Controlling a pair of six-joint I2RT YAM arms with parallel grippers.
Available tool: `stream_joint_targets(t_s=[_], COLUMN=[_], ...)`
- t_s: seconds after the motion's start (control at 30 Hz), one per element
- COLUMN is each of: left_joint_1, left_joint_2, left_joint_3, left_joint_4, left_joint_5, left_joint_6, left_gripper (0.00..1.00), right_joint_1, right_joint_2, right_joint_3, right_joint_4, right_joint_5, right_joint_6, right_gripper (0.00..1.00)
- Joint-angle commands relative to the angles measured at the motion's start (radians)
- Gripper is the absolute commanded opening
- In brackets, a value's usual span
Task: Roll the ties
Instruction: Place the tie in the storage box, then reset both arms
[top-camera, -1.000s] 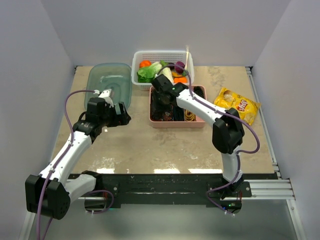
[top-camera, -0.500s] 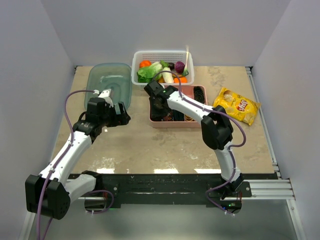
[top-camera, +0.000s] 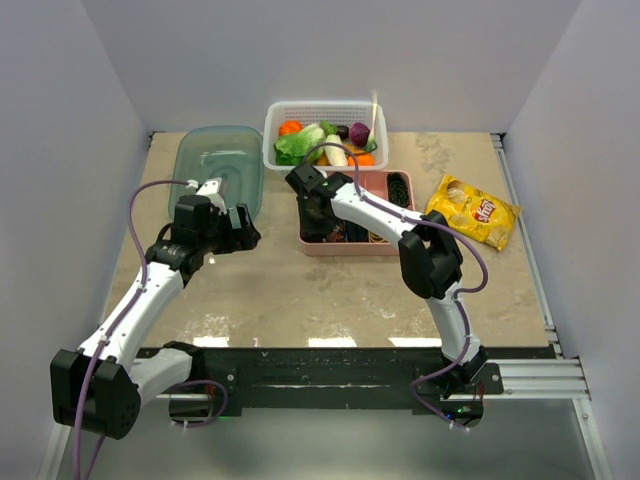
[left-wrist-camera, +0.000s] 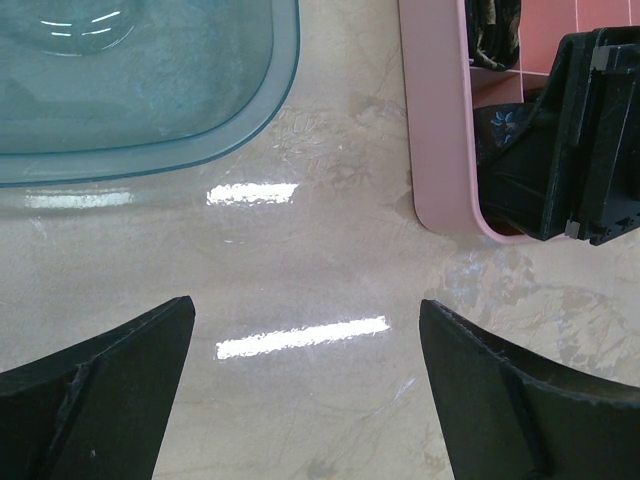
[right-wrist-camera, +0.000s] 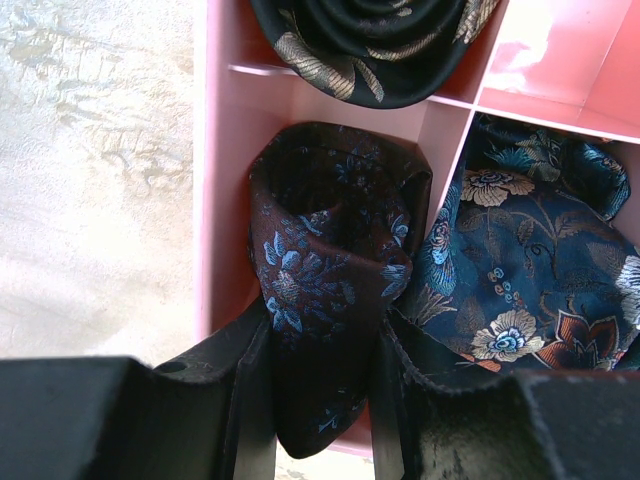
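Observation:
My right gripper (right-wrist-camera: 320, 345) is shut on a dark maroon tie (right-wrist-camera: 322, 270) with small blue flowers. The tie is bunched up in the near-left compartment of the pink divided tray (right-wrist-camera: 225, 200), its lower end hanging between my fingers (right-wrist-camera: 250, 400). A rolled black-and-gold tie (right-wrist-camera: 370, 40) fills the compartment behind it, and a dark blue floral tie (right-wrist-camera: 520, 270) lies to the right. From above, the right gripper (top-camera: 312, 212) is over the tray's left side (top-camera: 355, 249). My left gripper (left-wrist-camera: 306, 310) is open and empty above bare table, left of the tray (left-wrist-camera: 435, 120).
A teal translucent container (top-camera: 218, 165) lies at the back left, just beyond my left gripper (top-camera: 245, 232). A white basket (top-camera: 325, 112) of vegetables stands behind the tray. A yellow snack bag (top-camera: 475, 210) lies to the right.
My right gripper has moved down a little, staying over the tray's left compartments. The left arm has not moved.

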Motion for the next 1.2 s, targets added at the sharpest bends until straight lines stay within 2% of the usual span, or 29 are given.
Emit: stream_joint_targets(t_s=[0.0,0.07,0.1,0.13,0.23,0.43,0.63,0.77,0.83,1.03,1.17], left_joint_1=[-0.001,-0.001,-0.001,-0.001,-0.001,-0.001,-0.001,-0.001,-0.001,-0.001,-0.001], left_joint_2=[-0.011,-0.011,-0.011,-0.011,-0.011,-0.011,-0.020,-0.038,-0.054,-0.080,-0.155], left_joint_3=[0.043,0.045,0.045,0.043,0.043,0.047,0.050,0.053,0.057,0.165,0.200], left_joint_4=[0.011,0.011,0.009,0.009,0.008,0.008,0.008,0.012,0.011,-0.089,-0.107], left_joint_5=[-0.010,-0.010,-0.011,-0.011,-0.014,-0.016,-0.008,0.003,0.007,-0.013,-0.008], left_joint_6=[0.015,0.016,0.016,0.016,0.016,0.015,0.021,0.021,0.019,-0.019,-0.067], left_gripper=[1.00,1.00,1.00,1.00,1.00,1.00,1.00,1.00,1.00,1.00,1.00], right_joint_1=[0.019,0.022,0.020,0.022,0.023,0.025,0.025,0.027,0.027,0.027,0.027], right_joint_2=[-0.033,-0.044,-0.059,-0.067,-0.093,-0.147,-0.213,-0.324,-0.380,-0.699,-0.912], right_joint_3=[0.008,0.006,0.003,0.002,0.009,0.025,0.040,0.022,-0.006,-0.231,-0.412], right_joint_4=[0.000,0.001,0.004,0.003,-0.011,-0.032,-0.032,-0.025,0.007,0.172,0.244], right_joint_5=[-0.015,-0.015,-0.018,-0.015,-0.010,-0.003,0.005,0.034,0.054,0.114,0.171], right_joint_6=[-0.004,-0.009,-0.009,-0.012,-0.009,-0.012,-0.018,-0.028,-0.039,-0.058,-0.071], right_gripper=[0.31,0.40,0.50,0.54,0.65,0.82,0.92,0.99,0.99,0.99,0.99])
